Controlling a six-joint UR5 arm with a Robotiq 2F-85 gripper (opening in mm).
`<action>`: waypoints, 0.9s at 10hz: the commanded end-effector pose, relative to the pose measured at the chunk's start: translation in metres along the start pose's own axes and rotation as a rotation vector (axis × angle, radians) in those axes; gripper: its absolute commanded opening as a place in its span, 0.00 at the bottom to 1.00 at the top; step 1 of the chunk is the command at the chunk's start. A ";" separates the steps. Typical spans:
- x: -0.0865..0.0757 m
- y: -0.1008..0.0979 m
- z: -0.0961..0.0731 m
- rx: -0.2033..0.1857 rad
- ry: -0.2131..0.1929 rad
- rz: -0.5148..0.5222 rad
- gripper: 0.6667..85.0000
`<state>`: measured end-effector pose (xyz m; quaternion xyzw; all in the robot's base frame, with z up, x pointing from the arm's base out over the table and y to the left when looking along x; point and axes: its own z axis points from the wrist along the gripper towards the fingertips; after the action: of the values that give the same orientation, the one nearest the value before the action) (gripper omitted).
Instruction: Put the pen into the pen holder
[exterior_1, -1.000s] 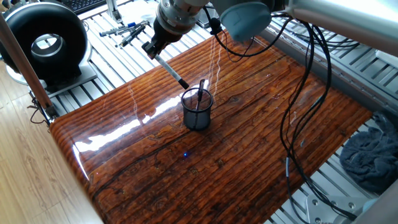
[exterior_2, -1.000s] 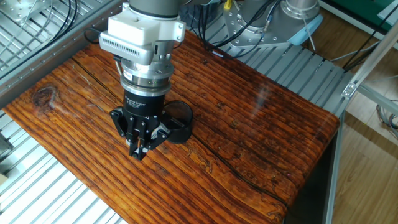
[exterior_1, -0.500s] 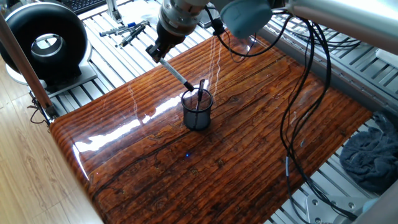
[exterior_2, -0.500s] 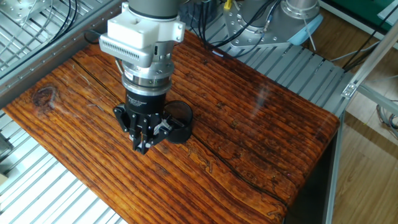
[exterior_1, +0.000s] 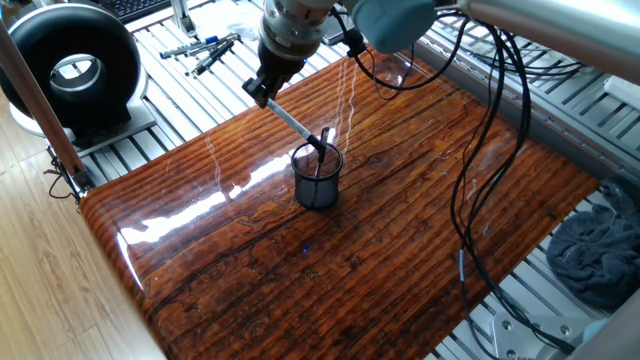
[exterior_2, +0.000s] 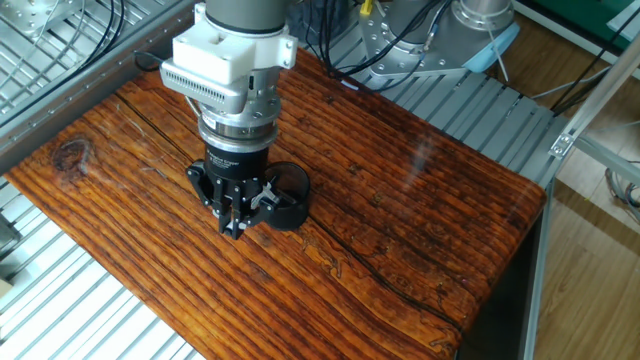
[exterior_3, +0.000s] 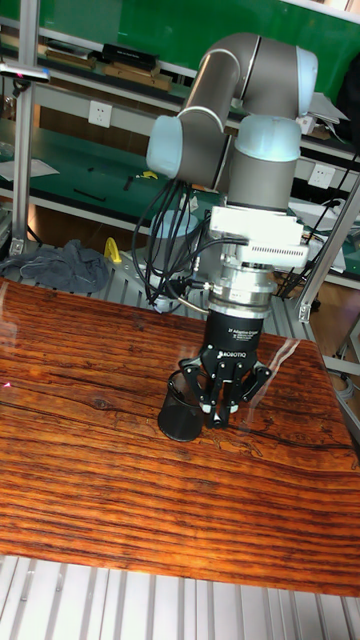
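Insertion is the step in hand; the black two-finger gripper (exterior_1: 262, 88) is closed on the upper end of the slim pen with black ends and a pale grey-white barrel (exterior_1: 292, 122), which slants down from the fingers toward the small round dark wire-mesh pen holder (exterior_1: 318, 179) standing near the middle of the glossy reddish-brown wooden table (exterior_1: 400, 230); the pen's lower tip sits at the cup's rim, and whether it is already inside cannot be told; a thinner dark pen (exterior_1: 323, 145) already stands in the cup. In the other fixed view the gripper (exterior_2: 233, 222) hides the pen and hangs just in front of the cup (exterior_2: 288, 205); the tall fixed view shows the same, gripper (exterior_3: 219, 393) beside cup (exterior_3: 183, 400). Judging from this, the next move calls for carrying the tip past the rim and lowering it, then parting the fingers; too shallow a slant could snag the tip on the rim or tip the light cup.
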<state>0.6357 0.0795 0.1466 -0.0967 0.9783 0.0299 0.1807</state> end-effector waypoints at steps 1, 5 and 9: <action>0.003 0.002 -0.001 -0.013 0.013 0.015 0.01; -0.008 0.010 -0.015 -0.027 -0.040 0.032 0.01; -0.036 0.018 -0.027 -0.019 -0.154 -0.033 0.01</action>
<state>0.6470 0.0937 0.1711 -0.1016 0.9680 0.0400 0.2261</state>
